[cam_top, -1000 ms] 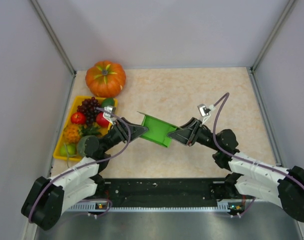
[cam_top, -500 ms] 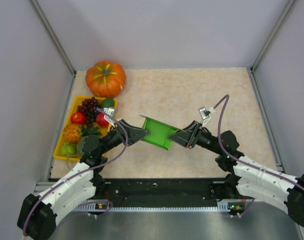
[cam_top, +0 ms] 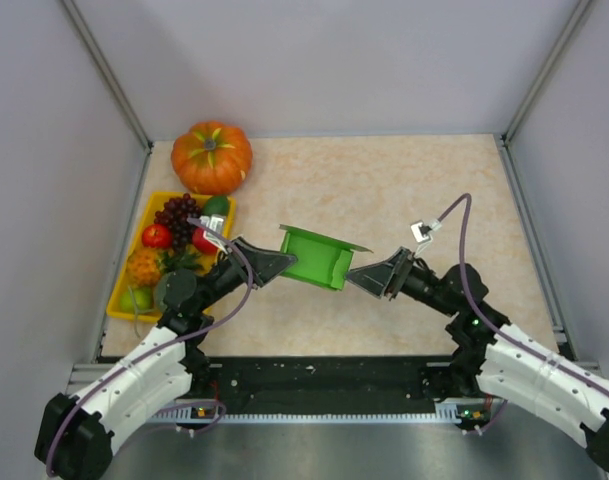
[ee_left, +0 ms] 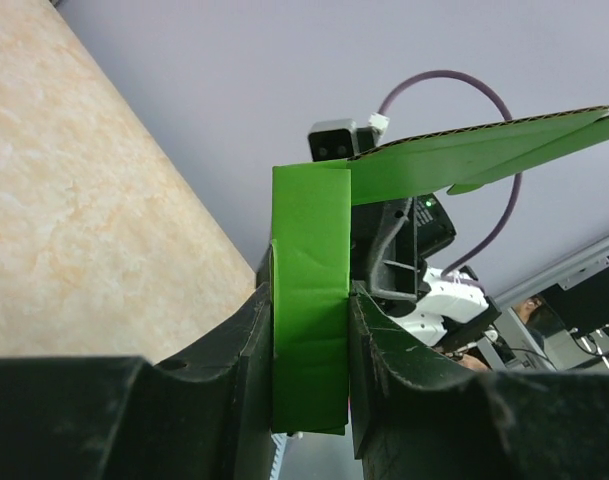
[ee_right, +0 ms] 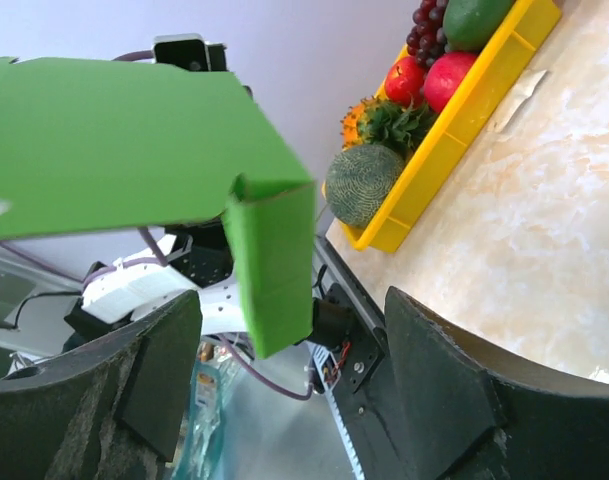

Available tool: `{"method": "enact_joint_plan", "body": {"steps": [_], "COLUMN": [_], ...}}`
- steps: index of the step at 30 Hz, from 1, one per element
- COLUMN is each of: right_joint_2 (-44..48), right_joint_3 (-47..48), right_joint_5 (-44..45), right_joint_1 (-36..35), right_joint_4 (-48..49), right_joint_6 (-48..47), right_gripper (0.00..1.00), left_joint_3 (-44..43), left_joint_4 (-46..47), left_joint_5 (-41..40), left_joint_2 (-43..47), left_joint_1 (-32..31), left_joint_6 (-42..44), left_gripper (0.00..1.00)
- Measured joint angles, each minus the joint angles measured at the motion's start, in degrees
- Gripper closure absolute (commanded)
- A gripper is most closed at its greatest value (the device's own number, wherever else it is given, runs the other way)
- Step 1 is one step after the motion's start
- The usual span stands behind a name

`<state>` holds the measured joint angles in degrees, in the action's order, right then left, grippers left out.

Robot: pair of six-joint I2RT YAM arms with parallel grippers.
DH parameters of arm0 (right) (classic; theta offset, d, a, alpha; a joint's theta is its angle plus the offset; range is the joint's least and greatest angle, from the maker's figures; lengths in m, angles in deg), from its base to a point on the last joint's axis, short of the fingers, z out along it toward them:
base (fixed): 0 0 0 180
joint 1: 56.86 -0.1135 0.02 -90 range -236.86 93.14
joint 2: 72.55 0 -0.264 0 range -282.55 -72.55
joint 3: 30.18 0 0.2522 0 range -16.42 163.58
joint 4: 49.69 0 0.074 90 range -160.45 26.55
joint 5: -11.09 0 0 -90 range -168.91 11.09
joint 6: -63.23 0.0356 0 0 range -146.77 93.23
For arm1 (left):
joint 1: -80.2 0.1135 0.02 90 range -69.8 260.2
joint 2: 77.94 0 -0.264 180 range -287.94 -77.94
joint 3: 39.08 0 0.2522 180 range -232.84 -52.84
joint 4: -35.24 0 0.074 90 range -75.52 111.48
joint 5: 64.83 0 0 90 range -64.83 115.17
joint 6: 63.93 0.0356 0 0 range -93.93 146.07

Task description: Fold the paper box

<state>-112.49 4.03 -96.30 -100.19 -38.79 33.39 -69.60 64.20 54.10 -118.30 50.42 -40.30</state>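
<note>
The paper box [cam_top: 316, 262] is a bright green card shape, partly folded, held up over the table's middle. My left gripper [cam_top: 282, 264] is shut on its left wall; in the left wrist view that green wall [ee_left: 310, 300] stands squeezed between both fingers. My right gripper [cam_top: 362, 277] is open just right of the box, apart from it. In the right wrist view the box's green flap [ee_right: 274, 270] hangs between the spread fingers [ee_right: 439, 370] without touching them. A wide green panel [ee_right: 114, 150] spreads above.
An orange pumpkin [cam_top: 212, 157] sits at the back left. A yellow tray [cam_top: 124, 290] of fruit, with grapes, red apples, a pineapple and a melon, lies along the left edge beside my left arm. Grey walls close the table in on three sides.
My right gripper has let go of the box and pulled back a little to the right, jaws now spread. The box has tipped more upright in my left gripper.
</note>
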Motion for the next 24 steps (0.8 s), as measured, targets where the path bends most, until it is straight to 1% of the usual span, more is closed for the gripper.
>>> {"method": "enact_joint_plan", "body": {"steps": [2, 5, 6, 12, 16, 19, 20, 24], "right_joint_2": [3.5, 6.2, 6.4, 2.5, 0.0, -1.6, -2.1, -4.0], "right_joint_3": [-0.2, -0.2, -0.1, 2.4, 4.1, 5.5, 6.0, 8.3], "right_joint_5": [0.2, -0.3, -0.3, 1.4, 4.6, 7.1, 7.7, 10.3], "right_joint_1": [0.0, 0.0, 0.0, -0.6, -2.6, -3.8, -4.3, -5.5], "right_joint_4": [-2.6, -4.7, -5.3, -11.1, -12.3, -12.5, -12.5, -14.0], "right_joint_6": [-0.5, -1.7, -2.1, -3.4, -4.2, -5.1, -5.4, -6.2], "right_gripper": [0.27, 0.34, 0.38, 0.48, 0.51, 0.58, 0.64, 0.77], "left_joint_3": [0.0, -0.2, -0.4, -2.2, -2.7, -3.1, -3.1, -3.9], "left_joint_4": [-0.4, -1.4, -1.8, -6.0, -9.2, -11.0, -11.4, -14.3], "left_joint_5": [-0.3, -0.4, -0.3, -0.3, -0.5, -1.1, -1.3, -2.1], "left_joint_2": [0.1, 0.1, 0.1, 0.4, 1.8, 2.6, 2.8, 3.4], "left_joint_1": [0.0, 0.0, 0.0, 0.0, 0.0, 0.0, 0.0, -0.2], "left_joint_6": [0.7, 1.8, 2.1, 5.0, 7.0, 8.2, 8.6, 10.3], "left_gripper": [0.87, 0.87, 0.87, 0.88, 0.88, 0.89, 0.89, 0.89]}}
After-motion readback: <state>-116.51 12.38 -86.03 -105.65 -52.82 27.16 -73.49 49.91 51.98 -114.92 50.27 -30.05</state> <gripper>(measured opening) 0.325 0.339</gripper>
